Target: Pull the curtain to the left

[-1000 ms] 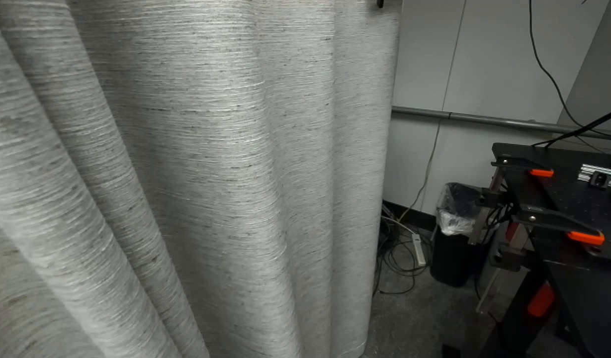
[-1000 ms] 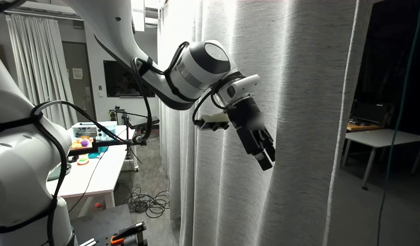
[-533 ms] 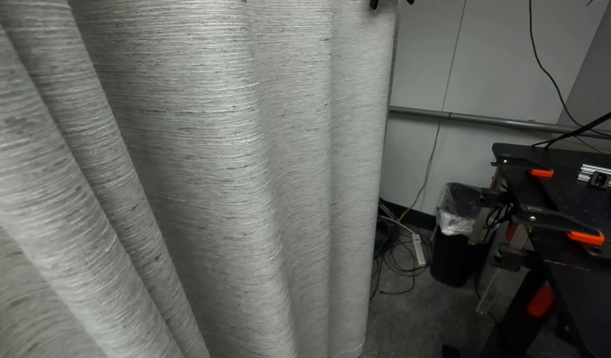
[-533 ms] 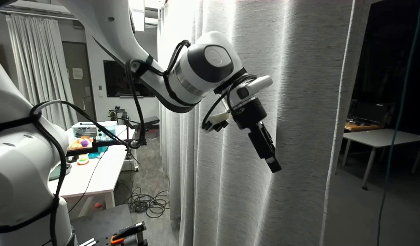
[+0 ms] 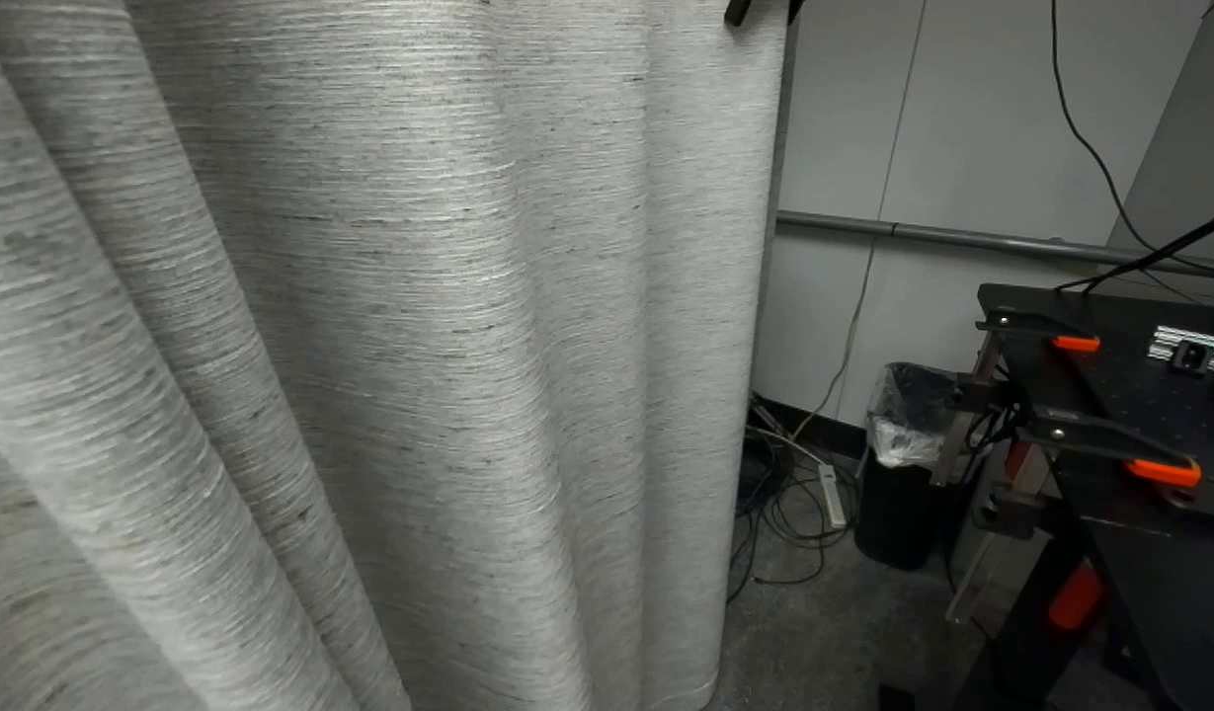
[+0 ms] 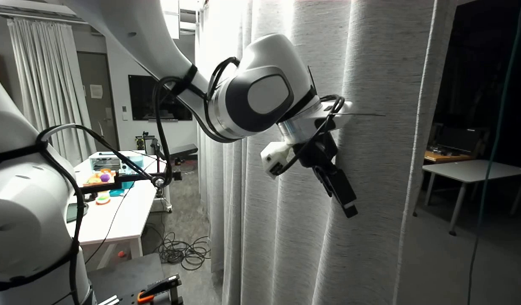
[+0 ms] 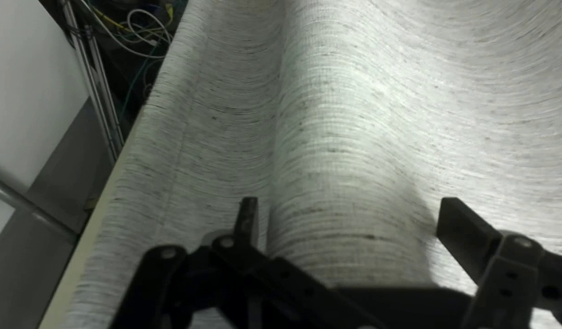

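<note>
The curtain (image 5: 448,296) hangs in deep vertical folds, light grey with fine streaks, in both exterior views. In an exterior view my gripper (image 6: 343,204) points down and outward in front of the curtain (image 6: 379,169), not far from its free edge. The wrist view shows the gripper (image 7: 347,210) wide open, with a rounded vertical fold of the curtain (image 7: 331,151) lying between its fingers. The left finger (image 7: 248,219) stands beside that fold and the right finger (image 7: 468,237) is apart from it. A dark fingertip (image 5: 737,12) just shows at the top in an exterior view.
Beyond the curtain's edge a grey rail (image 7: 34,210) runs along the wall. A black desk (image 5: 1179,592) with clamps, a bin (image 5: 898,513) and floor cables (image 5: 794,568) are nearby. A white table (image 6: 116,224) and a pale table (image 6: 468,169) stand farther off.
The arm has moved right and slightly lower in the exterior view while the wrist has turned. The curtain's free edge has shifted slightly left in both exterior views. The gripper stays open.
</note>
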You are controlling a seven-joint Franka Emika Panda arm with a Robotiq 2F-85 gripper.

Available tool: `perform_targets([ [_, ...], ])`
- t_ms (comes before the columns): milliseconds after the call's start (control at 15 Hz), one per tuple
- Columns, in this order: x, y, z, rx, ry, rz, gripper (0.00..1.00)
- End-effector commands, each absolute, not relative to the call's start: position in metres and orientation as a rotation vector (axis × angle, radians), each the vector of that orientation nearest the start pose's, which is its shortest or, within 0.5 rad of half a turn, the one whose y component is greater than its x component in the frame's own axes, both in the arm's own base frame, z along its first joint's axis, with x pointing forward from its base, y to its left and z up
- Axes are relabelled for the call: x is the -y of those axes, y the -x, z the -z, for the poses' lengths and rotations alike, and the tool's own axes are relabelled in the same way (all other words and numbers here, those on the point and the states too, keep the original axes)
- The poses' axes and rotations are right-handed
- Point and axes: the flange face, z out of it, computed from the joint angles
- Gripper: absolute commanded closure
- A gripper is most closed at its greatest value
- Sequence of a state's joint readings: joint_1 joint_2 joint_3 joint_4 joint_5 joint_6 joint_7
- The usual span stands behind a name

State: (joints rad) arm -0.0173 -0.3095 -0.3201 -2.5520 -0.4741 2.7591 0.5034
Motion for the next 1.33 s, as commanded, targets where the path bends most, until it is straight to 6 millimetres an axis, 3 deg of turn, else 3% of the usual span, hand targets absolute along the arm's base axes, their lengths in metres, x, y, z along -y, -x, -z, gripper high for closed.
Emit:
perform_targets([
  [0, 0.126, -0.455, -0.422, -0.441, 3.12, 0.828, 0.0],
  [200, 0.125, -0.469, -0.424, -0.356, 3.128, 0.853, 0.0],
  [267, 0.126, -0.474, -0.424, -0.346, 3.132, 0.871, 0.08],
  [333, 0.126, -0.478, -0.424, -0.34, 3.127, 0.889, 0.26],
  [933, 0.128, -0.496, -0.418, -0.385, 3.116, 0.932, 0.94],
  [1000, 0.128, -0.496, -0.418, -0.393, 3.113, 0.929, 0.99],
  [1267, 0.117, -0.495, -0.419, -0.393, 3.105, 0.905, 1.0],
])
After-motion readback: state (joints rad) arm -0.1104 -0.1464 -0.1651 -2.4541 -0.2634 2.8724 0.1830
